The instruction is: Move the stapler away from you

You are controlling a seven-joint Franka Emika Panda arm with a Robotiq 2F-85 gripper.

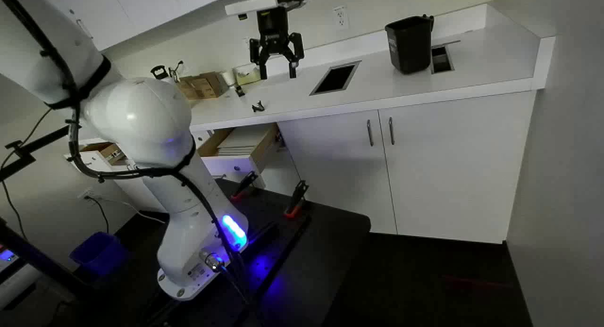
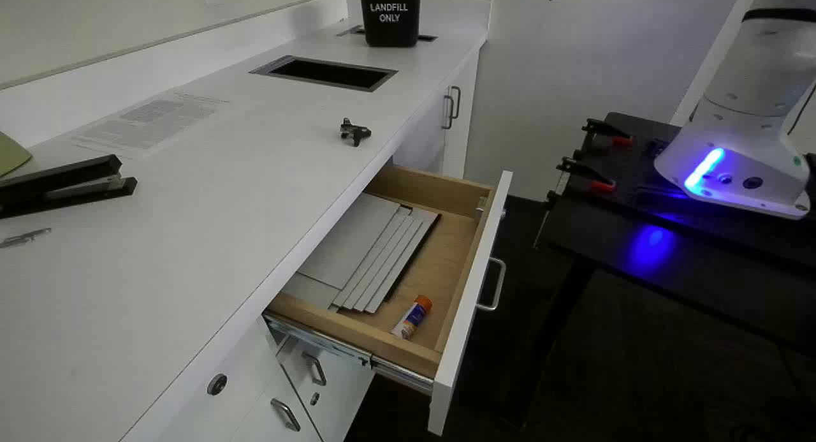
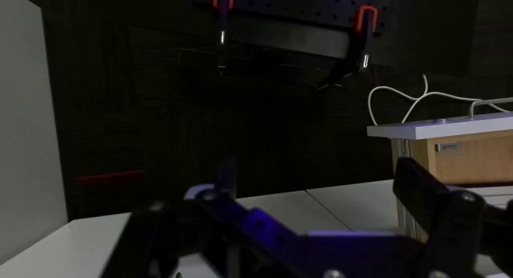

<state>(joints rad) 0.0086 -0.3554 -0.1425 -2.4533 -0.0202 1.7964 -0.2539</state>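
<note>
The black stapler (image 2: 60, 177) lies on the white counter (image 2: 210, 270) at the left edge in an exterior view, its far part cut off by the frame. It also shows small and dark in front of the boxes in an exterior view (image 1: 239, 90). My gripper (image 1: 278, 72) hangs above the counter, fingers down, apart from the stapler and with nothing between its fingers. In the wrist view the gripper (image 3: 316, 167) has its fingers wide apart. The stapler is out of view there.
A small black clip-like object (image 2: 354, 132) lies near the counter's front edge. An open drawer (image 2: 440, 190) juts out below. A black bin (image 1: 409, 46) stands farther along, past a dark rectangular opening (image 1: 336, 78). Cardboard boxes (image 1: 203, 85) stand near the stapler. A pen (image 2: 24, 238) lies beside it.
</note>
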